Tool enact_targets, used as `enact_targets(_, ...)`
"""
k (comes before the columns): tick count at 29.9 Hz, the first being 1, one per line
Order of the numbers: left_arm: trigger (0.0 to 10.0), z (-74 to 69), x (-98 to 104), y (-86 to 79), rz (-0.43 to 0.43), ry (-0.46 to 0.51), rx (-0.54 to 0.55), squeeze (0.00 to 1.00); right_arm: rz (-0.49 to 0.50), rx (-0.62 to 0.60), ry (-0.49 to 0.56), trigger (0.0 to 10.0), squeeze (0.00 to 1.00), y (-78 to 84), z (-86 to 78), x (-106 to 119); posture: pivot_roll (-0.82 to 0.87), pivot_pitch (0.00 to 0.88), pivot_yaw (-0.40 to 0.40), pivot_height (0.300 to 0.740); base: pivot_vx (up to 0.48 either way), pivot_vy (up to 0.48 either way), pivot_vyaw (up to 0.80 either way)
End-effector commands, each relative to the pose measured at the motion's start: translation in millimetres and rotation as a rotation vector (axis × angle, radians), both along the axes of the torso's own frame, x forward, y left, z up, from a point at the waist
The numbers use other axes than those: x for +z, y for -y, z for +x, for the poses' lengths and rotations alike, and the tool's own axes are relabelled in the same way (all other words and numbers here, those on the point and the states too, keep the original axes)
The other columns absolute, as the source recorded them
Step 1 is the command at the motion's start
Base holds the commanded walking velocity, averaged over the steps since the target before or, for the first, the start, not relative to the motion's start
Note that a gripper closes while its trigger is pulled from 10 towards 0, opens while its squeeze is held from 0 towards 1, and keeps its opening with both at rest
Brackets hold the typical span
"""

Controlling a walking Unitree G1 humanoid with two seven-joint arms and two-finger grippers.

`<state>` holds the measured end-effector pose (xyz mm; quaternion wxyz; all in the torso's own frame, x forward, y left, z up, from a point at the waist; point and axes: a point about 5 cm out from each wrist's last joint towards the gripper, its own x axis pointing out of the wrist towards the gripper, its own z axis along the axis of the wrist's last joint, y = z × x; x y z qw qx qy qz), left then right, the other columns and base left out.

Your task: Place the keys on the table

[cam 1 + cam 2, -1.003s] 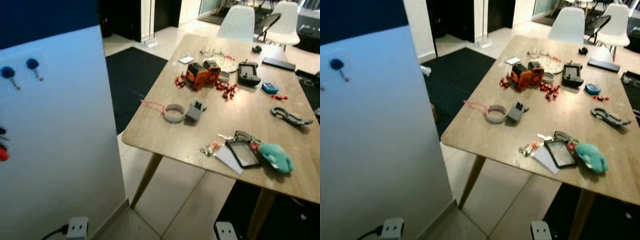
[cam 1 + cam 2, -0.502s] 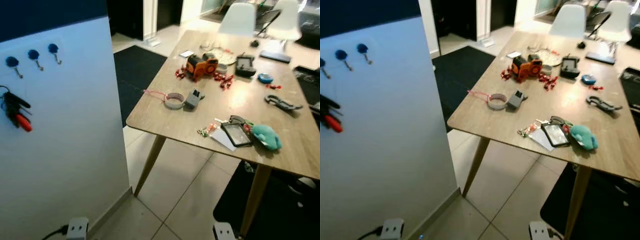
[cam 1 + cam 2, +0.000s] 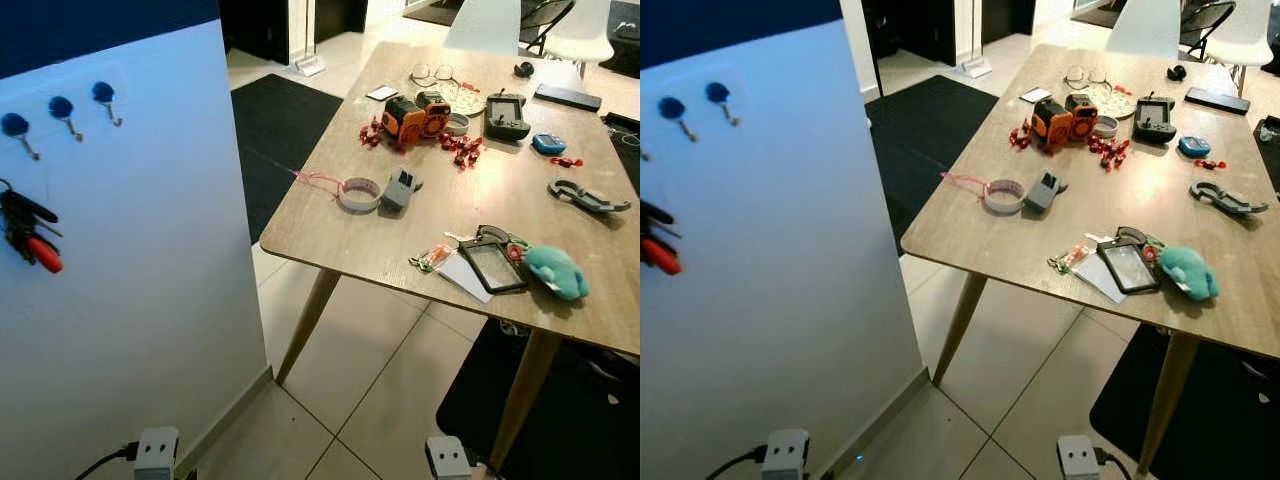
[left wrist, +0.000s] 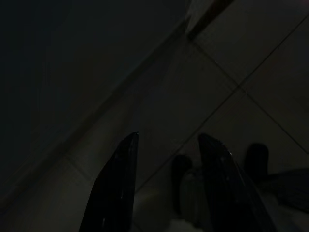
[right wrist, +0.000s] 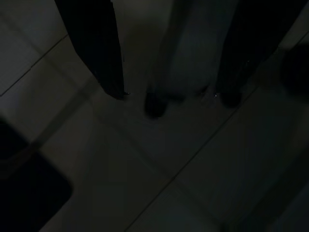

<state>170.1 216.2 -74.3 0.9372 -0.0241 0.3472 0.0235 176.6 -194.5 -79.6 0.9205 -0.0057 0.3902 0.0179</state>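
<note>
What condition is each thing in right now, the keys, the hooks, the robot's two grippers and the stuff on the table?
Keys: hanging on the white panel, not yet taken.
Blue hooks: on the panel, nothing hanging from them.
Left gripper: open, holding nothing, hanging over the floor.
Right gripper: open, holding nothing, hanging over the floor.
Table: cluttered.
Teal plush toy: lying near the table's front edge.

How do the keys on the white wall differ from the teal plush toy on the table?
The keys hang on the white wall under a blue hook; the teal plush toy lies on the wooden table near its front edge. The keys are black with a red-orange part; the plush toy is teal all over. The keys look thin and hard; the plush toy looks rounded and soft. Both are small, and neither is held by a gripper.
</note>
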Motion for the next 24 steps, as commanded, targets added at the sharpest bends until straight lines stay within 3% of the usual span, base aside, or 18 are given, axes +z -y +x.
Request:
enact_targets(1,10.0,3.6,1,7.5,0.012,0.015,-0.076,0.00,0.017,-0.012,0.025,10.0,0.00,-3.4,5.0,2,0.04,0.091,0.015,0.740,0.000,0.000,0.00)
enact_targets(5,10.0,35.6,17,33.4,-0.018,0.124,-0.203,0.00,0.069,0.058,0.084,10.0,0.00,-23.6,29.7,13,0.04,0.089,0.015,0.740,0.000,0.000,0.00)
enact_targets(9,10.0,45.2,22,44.7,-0.040,0.159,-0.235,0.00,0.095,0.096,0.089,10.0,0.00,-31.1,34.7,16,0.04,0.086,0.013,0.740,0.000,0.000,0.00)
enact_targets(16,10.0,30.7,16,53.2,-0.015,0.144,-0.324,0.00,0.109,0.133,0.034,10.0,0.00,-29.7,15.9,6,0.05,0.067,0.003,0.740,0.000,0.000,0.00)
enact_targets(24,10.0,22.4,13,47.3,-0.002,0.130,-0.256,0.00,0.058,0.176,0.011,10.0,0.00,-26.1,6.8,2,0.06,0.045,0.008,0.740,0.000,0.000,0.15)
